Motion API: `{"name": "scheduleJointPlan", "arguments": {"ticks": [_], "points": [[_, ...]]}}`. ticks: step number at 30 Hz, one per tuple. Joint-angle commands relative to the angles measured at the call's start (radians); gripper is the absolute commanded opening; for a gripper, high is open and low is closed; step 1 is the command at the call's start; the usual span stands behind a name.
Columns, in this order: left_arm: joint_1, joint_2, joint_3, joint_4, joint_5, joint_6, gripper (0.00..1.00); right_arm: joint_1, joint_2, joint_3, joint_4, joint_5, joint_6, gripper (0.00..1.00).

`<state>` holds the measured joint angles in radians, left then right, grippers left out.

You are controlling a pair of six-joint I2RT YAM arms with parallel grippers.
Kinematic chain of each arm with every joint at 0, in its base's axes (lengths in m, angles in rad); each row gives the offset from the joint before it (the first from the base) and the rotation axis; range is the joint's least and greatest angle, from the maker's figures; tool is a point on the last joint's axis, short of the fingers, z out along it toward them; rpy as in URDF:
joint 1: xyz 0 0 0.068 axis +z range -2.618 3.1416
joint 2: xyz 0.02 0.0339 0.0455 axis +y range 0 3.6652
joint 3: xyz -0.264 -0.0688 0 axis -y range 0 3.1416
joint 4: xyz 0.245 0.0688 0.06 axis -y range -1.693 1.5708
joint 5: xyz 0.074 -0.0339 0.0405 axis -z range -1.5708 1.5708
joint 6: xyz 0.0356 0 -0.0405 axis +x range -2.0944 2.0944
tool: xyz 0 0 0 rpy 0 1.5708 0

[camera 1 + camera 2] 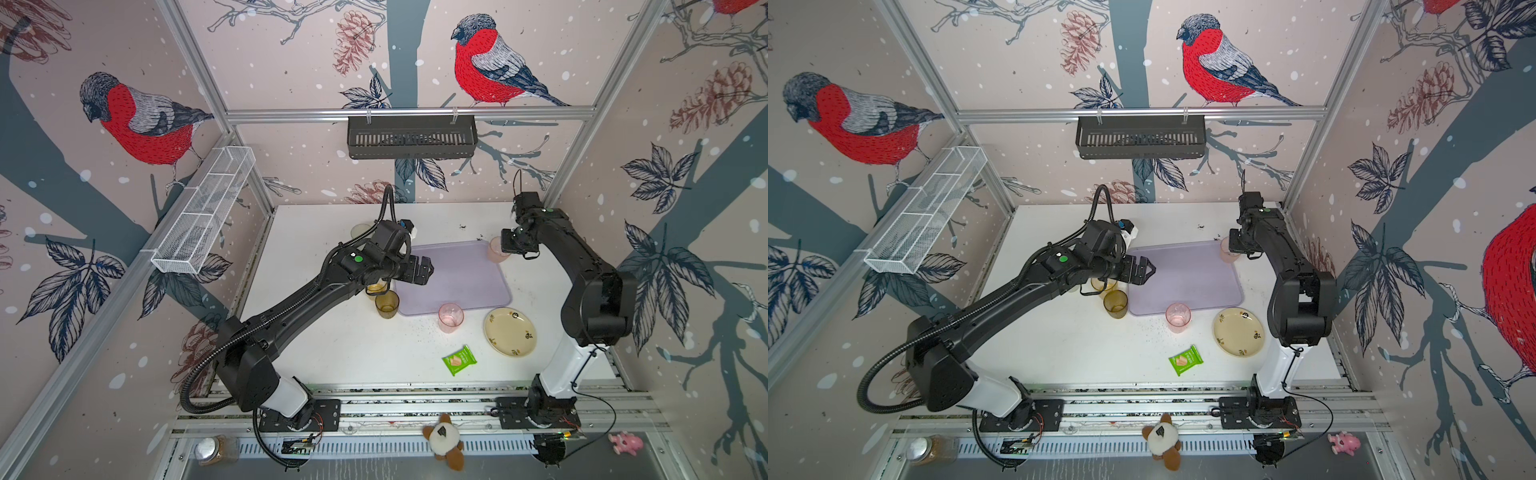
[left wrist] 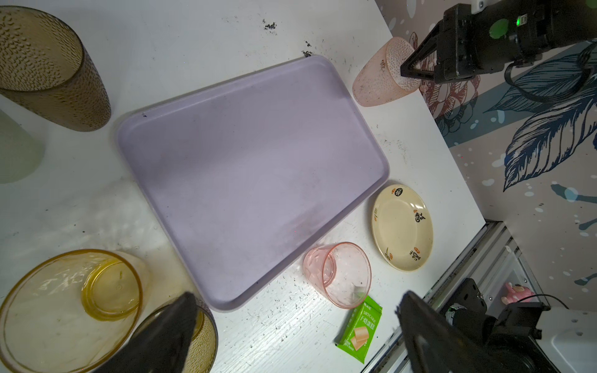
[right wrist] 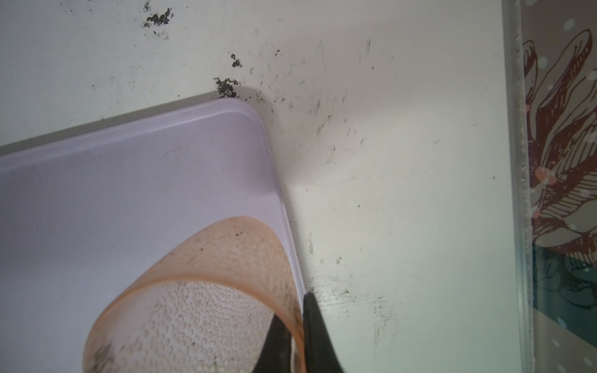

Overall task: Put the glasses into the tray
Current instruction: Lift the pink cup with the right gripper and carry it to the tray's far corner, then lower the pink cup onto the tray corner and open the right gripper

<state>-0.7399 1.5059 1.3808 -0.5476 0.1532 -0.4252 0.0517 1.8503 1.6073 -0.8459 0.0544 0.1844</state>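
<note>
Top views, right claw: my right claw is pinched shut on the rim of the dimpled pink tumbler, right at the far right corner of the tray. Both top views agree on that.

Top views, left claw: the left claw hangs wide open and empty over the tray's left edge. The brown tumbler and amber tumbler stand just beside it on the counter.

Top views, tray: I can't see anything standing inside it. The smooth pink tumbler stands on the counter by the near edge.

Left wrist, held tumbler: from here the dimpled pink tumbler looks to be past the tray corner, on its right side. It looks leaned over, though that could just be the lens.

Right wrist, grip: one finger is inside the wall and one outside, mouth up. The tumbler's base covers tray floor just inside the right rim.

Right wrist, contact: can't tell if it's lifted or already resting.

Key relation: the open tray floor lies left and near of the right claw, and the tumbler's long axis is roughly vertical.

My guess: nudge it left so it clears the rim, then lower it.

Nearer arm: the right arm already has this one, and the left is closer to the brown and amber pair.
</note>
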Motion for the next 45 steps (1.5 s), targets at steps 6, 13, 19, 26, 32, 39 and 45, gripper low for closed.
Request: {"name": "scheduleJointPlan", "arguments": {"ticks": [6,13,19,26,32,39,45], "points": [[0.0,-0.004,0.004,-0.026,-0.033,-0.02,0.98,0.005,0.092,0.068,0.039,-0.03,0.007,0.0],[0.001,-0.016,-0.009,-0.036,-0.055,-0.024,0.97,0.031,0.176,0.157,0.028,-0.015,0.003,0.0],[0.001,-0.034,-0.025,-0.039,-0.07,-0.032,0.98,0.045,0.232,0.211,0.012,-0.008,0.0,0.0],[0.0,-0.042,-0.03,-0.044,-0.081,-0.033,0.98,0.05,0.276,0.256,0.002,-0.007,-0.002,0.0],[0.0,-0.045,-0.028,-0.051,-0.087,-0.027,0.98,0.055,0.301,0.267,0.001,-0.003,-0.001,0.0],[0.0,-0.049,-0.033,-0.052,-0.087,-0.024,0.98,0.057,0.318,0.284,-0.014,0.018,-0.01,0.0],[0.001,-0.058,-0.042,-0.048,-0.086,-0.026,0.98,0.059,0.327,0.286,-0.018,0.026,-0.016,0.01]]}}
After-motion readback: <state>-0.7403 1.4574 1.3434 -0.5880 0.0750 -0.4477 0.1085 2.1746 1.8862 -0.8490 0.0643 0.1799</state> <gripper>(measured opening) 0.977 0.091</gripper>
